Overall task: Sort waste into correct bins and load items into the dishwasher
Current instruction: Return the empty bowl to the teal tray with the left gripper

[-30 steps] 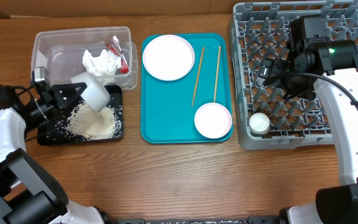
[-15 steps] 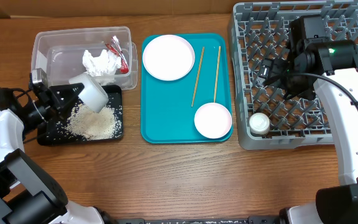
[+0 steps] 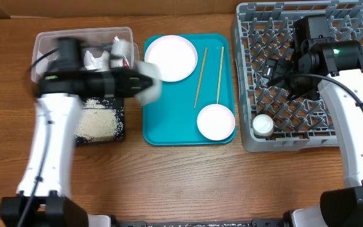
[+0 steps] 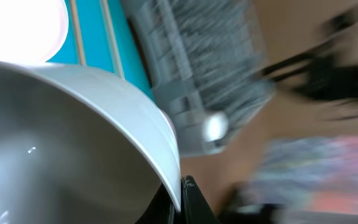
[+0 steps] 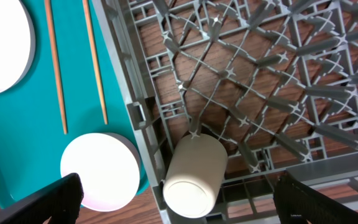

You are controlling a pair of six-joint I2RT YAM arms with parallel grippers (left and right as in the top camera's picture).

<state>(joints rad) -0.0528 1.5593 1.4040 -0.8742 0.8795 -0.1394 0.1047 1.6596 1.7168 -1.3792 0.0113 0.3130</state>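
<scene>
Overhead, the left arm is blurred. Its left gripper (image 3: 133, 82) seems to be pinching a white bowl (image 3: 147, 86) over the left edge of the teal tray (image 3: 172, 107). On that tray lie a round plate (image 3: 170, 58), two chopsticks (image 3: 200, 77) and a second bowl (image 3: 215, 122). The clear tub (image 3: 49, 47) holds the crumpled napkin (image 3: 97, 60) and the red wrapper (image 3: 122, 55). Just in front of it, the black tray (image 3: 121, 129) carries a heap of rice (image 3: 97, 125). The right gripper (image 3: 271, 70) hangs over the grey dish rack (image 3: 307, 135), where a small cup (image 3: 263, 125) sits in the corner near the teal tray.

From the left wrist, the picture is smeared. The bowl's rim fills the frame, with a dark finger (image 4: 190, 200) pressed against its edge, so the pincer is closed on the rim.

From the right wrist, the fingers (image 5: 51, 200) stand spread wide at the bottom corners, holding nothing. Between them the cup stands on the rack's grid, beside the rack wall.
</scene>
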